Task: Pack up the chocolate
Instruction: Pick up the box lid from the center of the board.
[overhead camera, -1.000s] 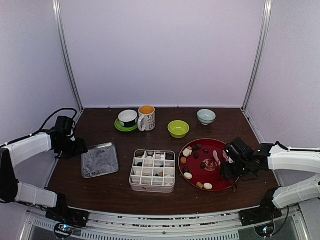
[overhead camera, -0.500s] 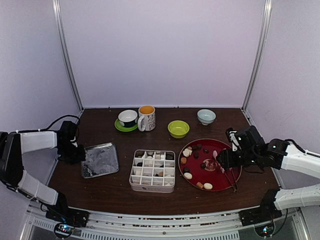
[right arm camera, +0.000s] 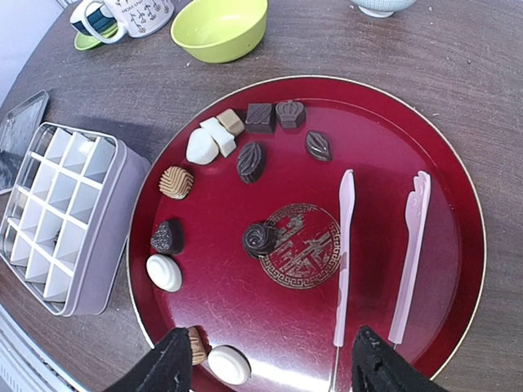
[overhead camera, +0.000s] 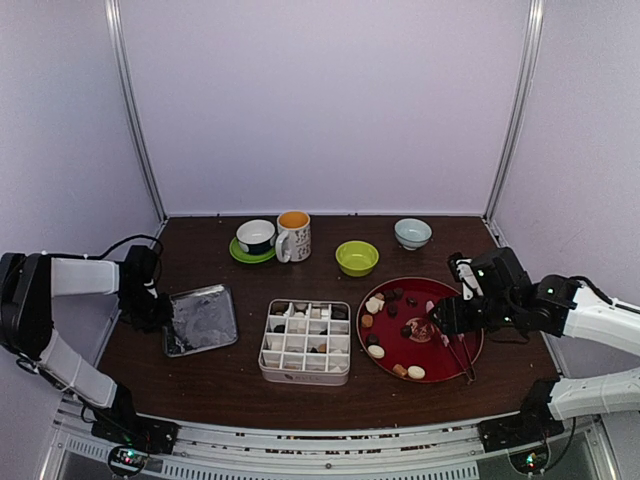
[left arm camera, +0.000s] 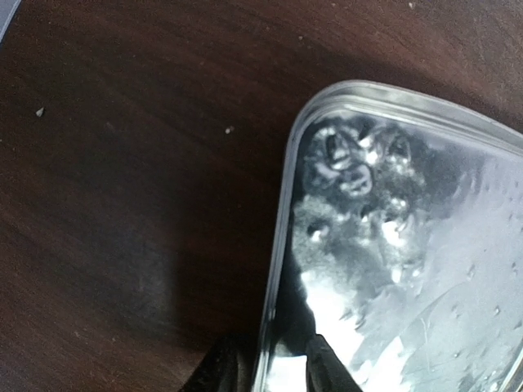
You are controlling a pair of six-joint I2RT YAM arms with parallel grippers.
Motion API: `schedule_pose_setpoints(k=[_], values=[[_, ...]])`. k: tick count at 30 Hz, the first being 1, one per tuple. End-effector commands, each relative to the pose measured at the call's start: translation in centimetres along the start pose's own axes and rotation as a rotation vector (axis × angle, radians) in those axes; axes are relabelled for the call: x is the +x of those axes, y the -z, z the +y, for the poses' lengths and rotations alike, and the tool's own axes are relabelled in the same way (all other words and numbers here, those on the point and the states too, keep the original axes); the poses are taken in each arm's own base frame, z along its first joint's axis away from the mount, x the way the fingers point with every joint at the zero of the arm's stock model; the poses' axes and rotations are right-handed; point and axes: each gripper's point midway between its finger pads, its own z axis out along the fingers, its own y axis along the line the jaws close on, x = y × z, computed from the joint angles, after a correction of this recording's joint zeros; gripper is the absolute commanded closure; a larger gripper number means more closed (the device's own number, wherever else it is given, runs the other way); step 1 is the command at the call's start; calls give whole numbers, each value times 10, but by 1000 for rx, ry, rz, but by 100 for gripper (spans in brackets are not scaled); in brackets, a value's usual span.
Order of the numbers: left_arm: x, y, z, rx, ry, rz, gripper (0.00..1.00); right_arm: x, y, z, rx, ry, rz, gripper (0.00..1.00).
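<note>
We see the right claw (right arm camera: 274,371) spread wide and holding nothing, its two dark fingers hanging over the near rim of the round, glossy red tray (right arm camera: 392,139). Just ahead of it, between the fingers, lie the chocolates (right arm camera: 259,238): a dark swirled round, ribbed ovals, smooth white domes, a tan ridged piece and small brown cubes, scattered over the tray's left half. Toward its right finger the pink plastic tongs (right arm camera: 344,245) lie flat, their thin arms apart. To the claw's left stands the pale square tin (right arm camera: 106,220), split by a white grid, and the top view shows a few cells holding pieces. Farther ahead sits a smooth lime-green bowl (right arm camera: 221,24).

The left claw (left arm camera: 274,371) is closing on the raised rim of a shiny metal lid (left arm camera: 409,245), one finger on either side. The lid has rounded corners and an embossed, mirror-like face, and it lies on the dark wood-grain table (left arm camera: 122,204)
</note>
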Motion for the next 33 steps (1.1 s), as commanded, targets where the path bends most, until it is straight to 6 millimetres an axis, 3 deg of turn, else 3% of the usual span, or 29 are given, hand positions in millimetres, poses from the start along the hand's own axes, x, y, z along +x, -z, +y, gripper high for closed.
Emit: schedule_pose_setpoints(k=[1, 5, 7, 13, 20, 25, 33], values=[[-2, -2, -1, -12, 18, 45, 69, -21, 11, 10, -38, 0, -59, 33], [1, -3, 1, -26, 22, 77, 78, -20, 12, 9, -41, -3, -59, 34], [0, -4, 1, -30, 32, 90, 98, -22, 14, 9, -41, -6, -66, 34], [-11, 10, 5, -51, 27, 35, 100, -23, 18, 10, -53, -10, -74, 33], [-30, 62, -2, 27, 55, -119, 100, -24, 16, 15, -73, -14, -72, 33], [-42, 116, -7, 83, 28, -269, 100, -31, 16, 24, -114, -13, -96, 33], [-44, 192, -33, 322, -79, -482, 100, -57, 15, 60, -246, -6, -141, 35]])
